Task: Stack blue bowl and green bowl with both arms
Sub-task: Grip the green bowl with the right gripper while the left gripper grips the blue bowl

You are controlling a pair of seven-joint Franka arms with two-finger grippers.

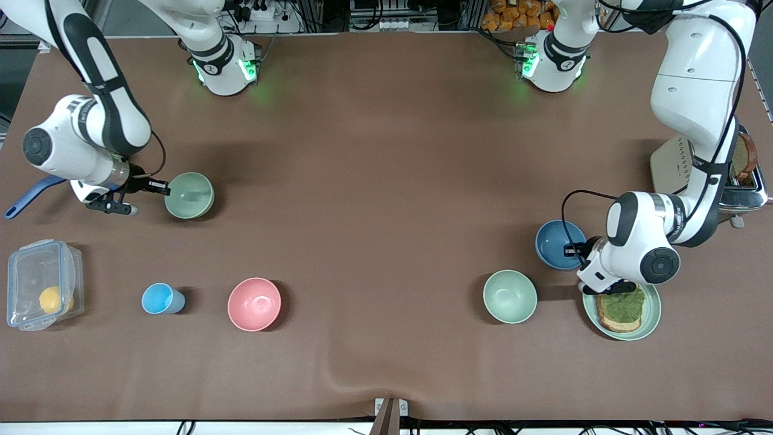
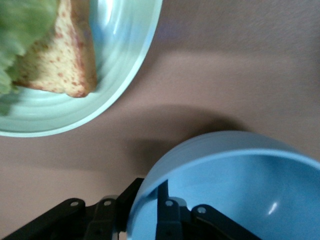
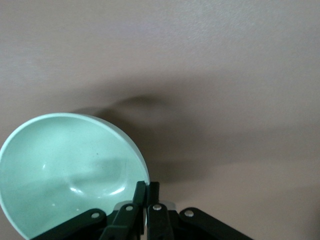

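Rigid, light, slick-rimmed bowls: right gripper (image 3: 146,192) pinched shut on green bowl (image 1: 189,195) rim at 9 o'clock, left gripper (image 2: 145,200) closing across blue bowl (image 1: 558,243) rim at 3 o'clock near the plate (image 1: 652,323).

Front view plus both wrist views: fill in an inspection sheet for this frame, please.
Surface: brown cloth-covered table, a wrinkle at the edge nearest the front camera.
Job's things: blue bowl toward the left arm's end; green bowl toward the right arm's end.
Clutter: second green bowl, pink bowl, light-blue cup, lidded clear box holding a yellow item, plate with toast under greens, toaster, blue handle.
Grippers: left gripper closing on the blue bowl's rim; right gripper shut on the green bowl's rim.
Cables: black cable looping by the left wrist.
Surroundings: power strips and wiring above the table's top edge.
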